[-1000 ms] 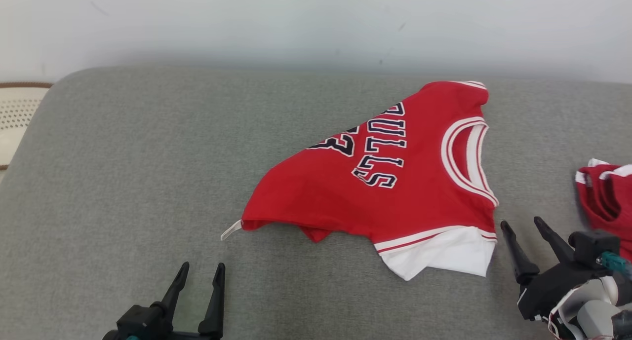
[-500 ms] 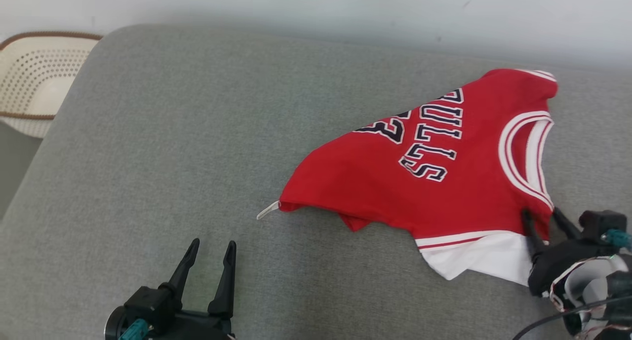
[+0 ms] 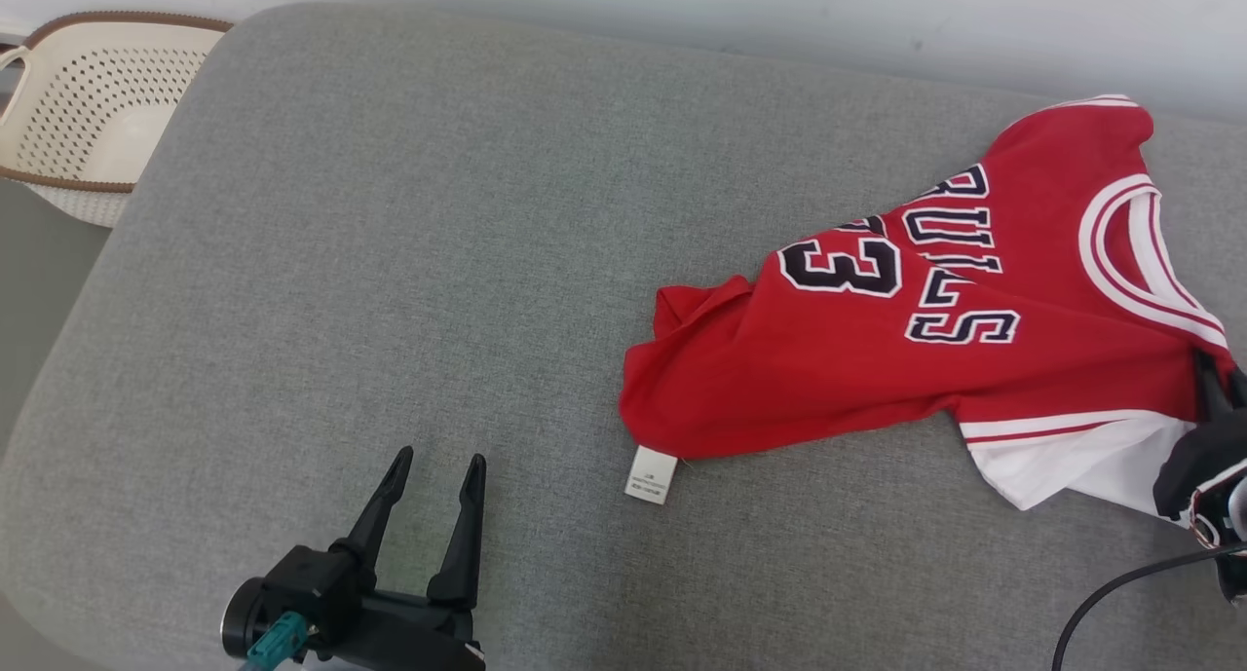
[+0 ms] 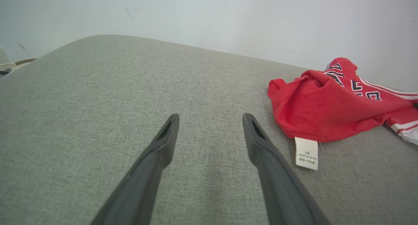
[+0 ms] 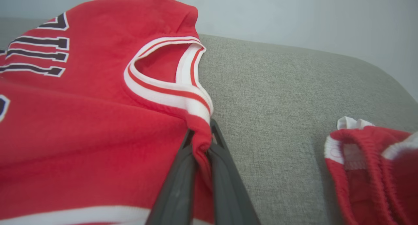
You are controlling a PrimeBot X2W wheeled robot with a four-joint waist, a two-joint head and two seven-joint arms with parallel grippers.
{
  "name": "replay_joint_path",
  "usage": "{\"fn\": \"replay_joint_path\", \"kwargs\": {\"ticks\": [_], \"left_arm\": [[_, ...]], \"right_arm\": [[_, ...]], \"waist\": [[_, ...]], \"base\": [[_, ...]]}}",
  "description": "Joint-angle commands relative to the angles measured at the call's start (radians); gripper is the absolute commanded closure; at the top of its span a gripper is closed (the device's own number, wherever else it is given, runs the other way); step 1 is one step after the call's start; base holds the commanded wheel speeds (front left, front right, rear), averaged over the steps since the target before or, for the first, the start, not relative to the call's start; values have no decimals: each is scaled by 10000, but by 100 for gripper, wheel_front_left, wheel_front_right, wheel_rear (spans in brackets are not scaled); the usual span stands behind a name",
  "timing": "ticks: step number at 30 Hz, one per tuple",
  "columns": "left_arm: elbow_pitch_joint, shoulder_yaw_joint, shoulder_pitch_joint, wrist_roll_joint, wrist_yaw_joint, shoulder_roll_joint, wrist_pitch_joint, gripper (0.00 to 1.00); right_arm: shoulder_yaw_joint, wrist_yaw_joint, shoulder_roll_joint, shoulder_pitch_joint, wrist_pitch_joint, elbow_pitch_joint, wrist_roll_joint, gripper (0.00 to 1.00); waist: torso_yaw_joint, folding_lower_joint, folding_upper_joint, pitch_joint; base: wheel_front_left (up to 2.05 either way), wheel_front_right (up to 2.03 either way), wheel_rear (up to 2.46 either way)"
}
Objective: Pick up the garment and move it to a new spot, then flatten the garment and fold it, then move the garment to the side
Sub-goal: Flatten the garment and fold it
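- Perforated basket sitting beyond the grey cushion's far-left corner; second red garment lying near its right edge.
- Red jersey lying toward the right edge, right gripper pinching its shoulder.
- Left gripper gaping, empty, near front edge.

1. The left gripper has two long black fingers, wide at the base and narrow at the tip.
2. Its body is a black block with a round part at one side, and a teal connector comes out of it.
3. Seen close in the left wrist view, these fingers look dark grey and matte, each with a shallow slot near the tip.
4. The right gripper also has a black body, with a pale ring part with thin red lines below it.
5. A thin black cable runs in a curve from the right wrist.
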Motion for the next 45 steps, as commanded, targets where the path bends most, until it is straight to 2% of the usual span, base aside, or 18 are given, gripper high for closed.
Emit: {"fn": "replay_joint_path", "kwargs": {"ticks": [1,2,8,13,20,27,36,38,39,45], "left_arm": [[7,-33,-55,-96,-3,11,-13,0],[24,-46,-44,-111,3,12,-13,0],[161,-54,-47,-186,-123,14,-13,0],[333,-137,-187,-108,-263,14,-14,0],[1227,10,-869,293,-502,19,-13,0],[2201,562,-1734,634,-548,12,-13,0],[3200,1362,-2211,1008,-692,36,-13,0],[3250,1547,-2229,1023,-676,29,-13,60],[3195,1631,-2260,1034,-681,35,-13,98],[2780,1849,-2029,930,-679,22,-13,100]], "right_arm": [[-280,-15,-27,41,0,64,-248,29],[-501,-15,-26,63,-1,56,-392,0],[-1538,-13,533,590,-1,-586,-1000,0],[-1825,-13,1096,1106,0,-1448,-1229,0],[-1358,-13,1828,1966,-1,-2947,-1114,0],[-668,-14,2094,2494,-1,-4019,-665,0],[-238,-14,2163,2588,-1,-4418,-477,0],[-207,-14,2167,2533,-1,-4484,-451,0],[-209,-14,2173,2510,-1,-4522,-421,0],[-230,-14,2162,2643,-1,-4564,-368,0]], "waist": [[-69,-1,-1,-73],[-125,-1,-1,-120],[-667,-1,-1,-479],[-1242,-1,-1,-712],[-2501,-1,-1,-600],[-3454,-1,-1,-125],[-3879,-1,-1,99],[-3906,-1,-1,117],[-3907,-1,-1,125],[-3667,-1,-1,-14]], "base": [[0,0,0],[0,0,0],[0,0,0],[0,0,0],[0,0,0],[0,0,0],[0,0,0],[0,0,0],[0,0,0],[0,0,0]]}}
